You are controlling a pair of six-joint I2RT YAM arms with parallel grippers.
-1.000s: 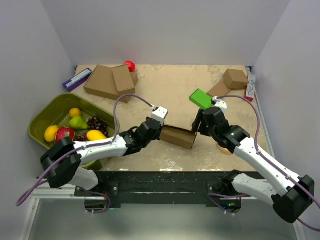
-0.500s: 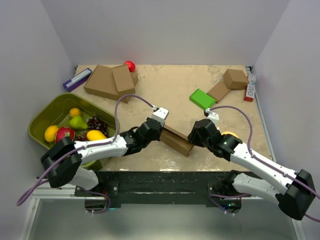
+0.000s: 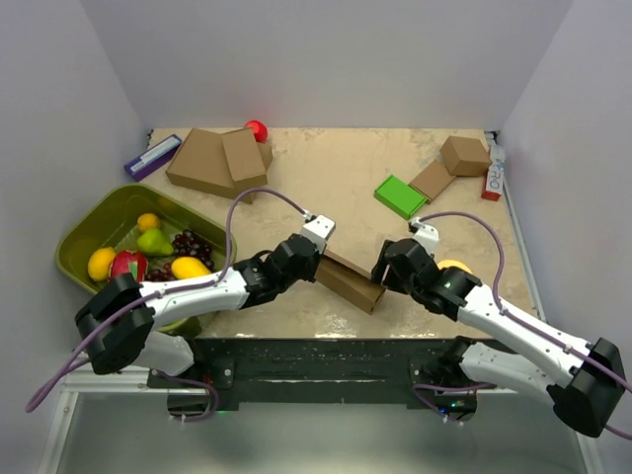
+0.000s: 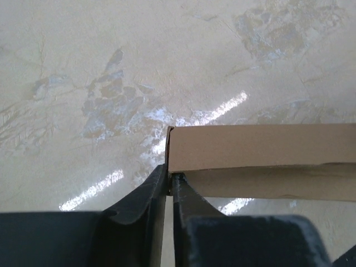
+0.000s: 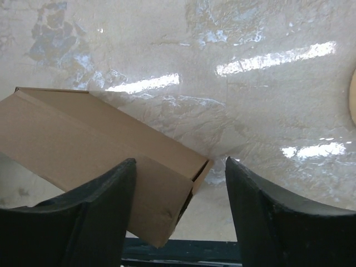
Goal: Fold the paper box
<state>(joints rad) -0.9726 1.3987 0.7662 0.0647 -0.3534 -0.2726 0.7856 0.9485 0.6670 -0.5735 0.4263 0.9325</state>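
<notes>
Top external: shows paper box (image 3: 348, 279) lying right of fruit tray (image 3: 89, 212), well apart. Judged partly folded, still open along its long side; end flaps probably left to tuck. Left wrist alone reveals left gripper (image 4: 170, 179) pinched together on box corner. Right wrist alone reveals right gripper (image 5: 181, 189) spread apart, straddling slightly gaping end farther from tray.

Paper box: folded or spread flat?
Partly folded: the paper box is still open along its long side, top and side panels formed. Right wrist view shows a small gap at one end.
</notes>
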